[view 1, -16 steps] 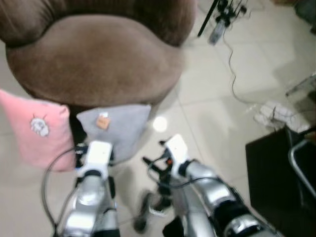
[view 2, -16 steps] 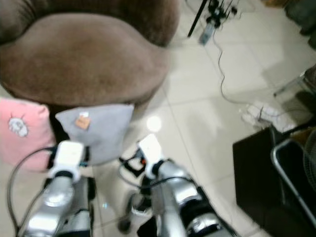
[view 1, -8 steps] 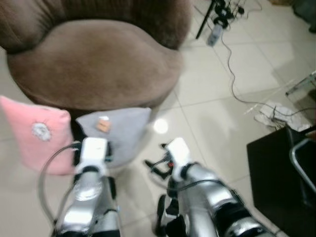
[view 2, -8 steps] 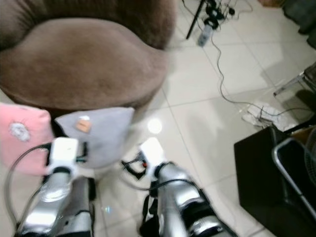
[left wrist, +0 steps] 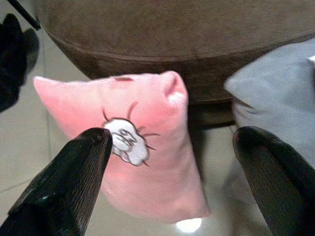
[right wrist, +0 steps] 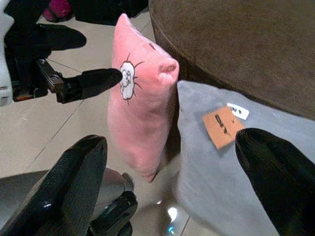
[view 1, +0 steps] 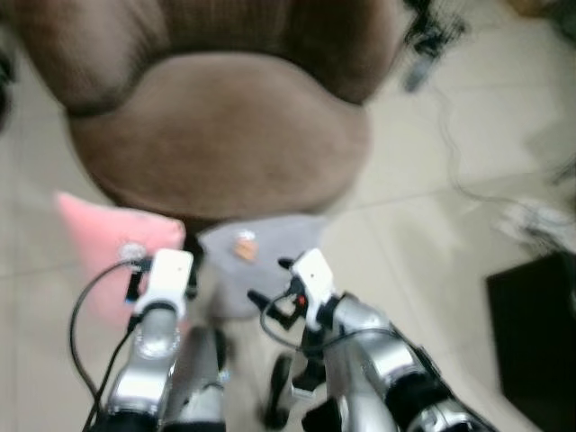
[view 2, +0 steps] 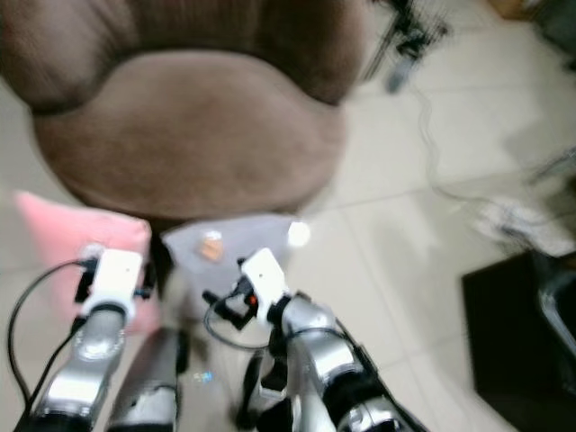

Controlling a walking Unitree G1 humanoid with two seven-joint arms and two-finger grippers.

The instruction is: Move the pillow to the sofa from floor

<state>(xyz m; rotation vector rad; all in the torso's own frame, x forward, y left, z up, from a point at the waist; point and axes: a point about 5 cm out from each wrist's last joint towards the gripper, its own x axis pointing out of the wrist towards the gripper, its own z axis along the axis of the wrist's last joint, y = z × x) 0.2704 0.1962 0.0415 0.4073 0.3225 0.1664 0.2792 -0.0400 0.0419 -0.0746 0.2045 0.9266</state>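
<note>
The left gripper (left wrist: 172,182) has its fingers (left wrist: 69,182) set wide apart, framing the pink pillow (left wrist: 133,162) without touching it. The right gripper (right wrist: 172,182) likewise has its fingers (right wrist: 74,187) spread wide, aimed at the grey pillow (right wrist: 236,167), which carries a small tan tag; nothing is held by either.

Both pillows stand on the tiled floor (view 1: 423,225), propped against the front of the brown sofa (view 1: 225,135), the pink one on the robot's left and the grey one just beside it, their edges touching or nearly so. The sofa seat above them is bare.

The step in hand looks like the approach: the arms are lined up before the pillows and no grasp has begun, so the task is still at its start. Which pillow is meant cannot be told from the task sentence. The next move calls for driving one gripper forward until its fingers straddle a pillow's upper edge or corner, closing on the soft fabric, then lifting clear of the sofa's front lip and setting it on the seat. No containers are present.
</note>
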